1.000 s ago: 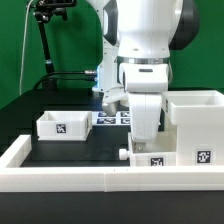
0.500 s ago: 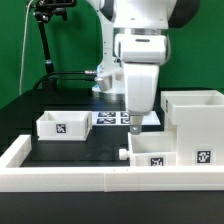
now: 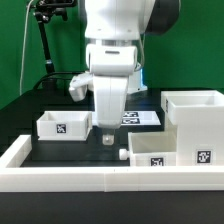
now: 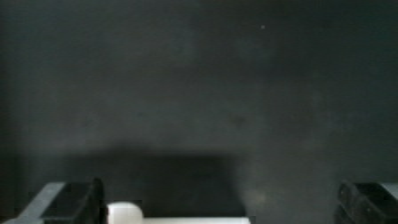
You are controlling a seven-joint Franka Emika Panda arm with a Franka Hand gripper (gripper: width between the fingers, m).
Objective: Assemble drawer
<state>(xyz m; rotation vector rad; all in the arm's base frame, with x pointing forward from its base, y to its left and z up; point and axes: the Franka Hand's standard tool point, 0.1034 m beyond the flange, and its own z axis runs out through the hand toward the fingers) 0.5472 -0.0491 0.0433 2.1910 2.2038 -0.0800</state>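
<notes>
The tall white shell (image 3: 195,118) stands at the exterior view's right. One small tray (image 3: 155,148) lies to the left of it, its knob (image 3: 122,155) pointing to the exterior view's left. The other small tray (image 3: 65,125) sits at the exterior view's left. My gripper (image 3: 108,139) hangs low over the dark table between the two trays, open and empty. In the wrist view my gripper (image 4: 222,203) has its dark fingers (image 4: 71,203) wide apart. The knob (image 4: 125,212) and a strip of the tray's edge (image 4: 196,220) show just inside one finger.
A long low white rim wall (image 3: 90,176) runs along the front and up the exterior view's left side. The marker board (image 3: 138,117) lies flat behind the gripper. A black stand with cables (image 3: 45,40) rises at the back.
The arm has swung toward the exterior view's left, from above the tray beside the shell to the open table between the two trays. The gripper stays empty and the trays have not moved.
</notes>
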